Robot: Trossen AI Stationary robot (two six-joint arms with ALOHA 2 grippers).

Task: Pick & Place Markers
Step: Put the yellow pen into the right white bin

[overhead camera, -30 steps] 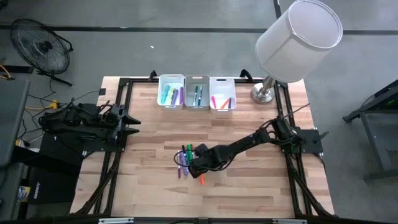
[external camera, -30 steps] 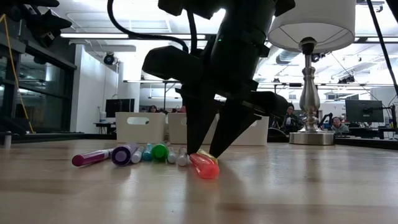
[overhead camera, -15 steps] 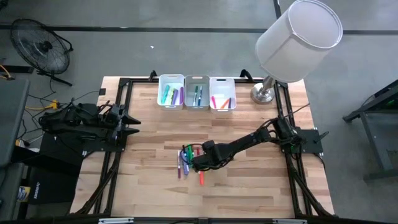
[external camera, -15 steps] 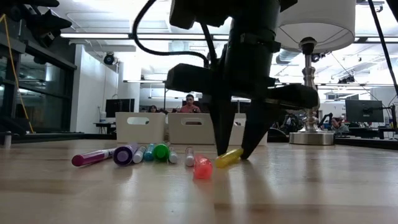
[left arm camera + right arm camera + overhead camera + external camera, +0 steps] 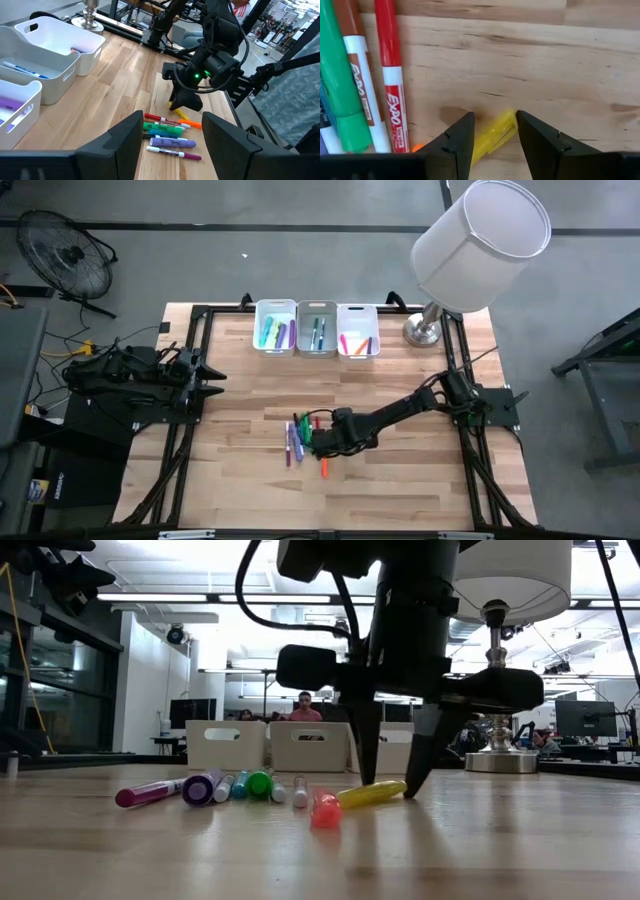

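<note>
Several markers lie side by side on the wooden table (image 5: 420, 480) near its middle: purple (image 5: 150, 792), green (image 5: 258, 783), red (image 5: 390, 75) and orange (image 5: 325, 810). A yellow marker (image 5: 370, 793) lies flat just right of them. My right gripper (image 5: 390, 785) points straight down at the table and is open, one finger on either side of the yellow marker (image 5: 492, 134). My left gripper (image 5: 212, 380) waits open at the table's left edge, clear of everything. My right gripper comes from above, its fingertips down at the table top. The yellow marker lies slantwise across the gap. Its one end (image 5: 509, 120) meets the inner side of one finger (image 5: 532, 135), and its other part runs beside the other finger (image 5: 460, 137). The marker rests flat on the wood.
Two white bins (image 5: 275, 328) (image 5: 317, 328) (image 5: 358, 332) and a grey one between them, with markers in them, stand in a row at the far edge. A lamp (image 5: 425, 330) with a big white shade stands at the far right. Bare wood lies in front of and right of the marker group.
My right gripper has rolled about its downward axis while staying low at the table. The yellow marker between its fingers has swung round on the wood, from end-on beside the orange marker to lying nearly sideways, and now sits a little farther right.
</note>
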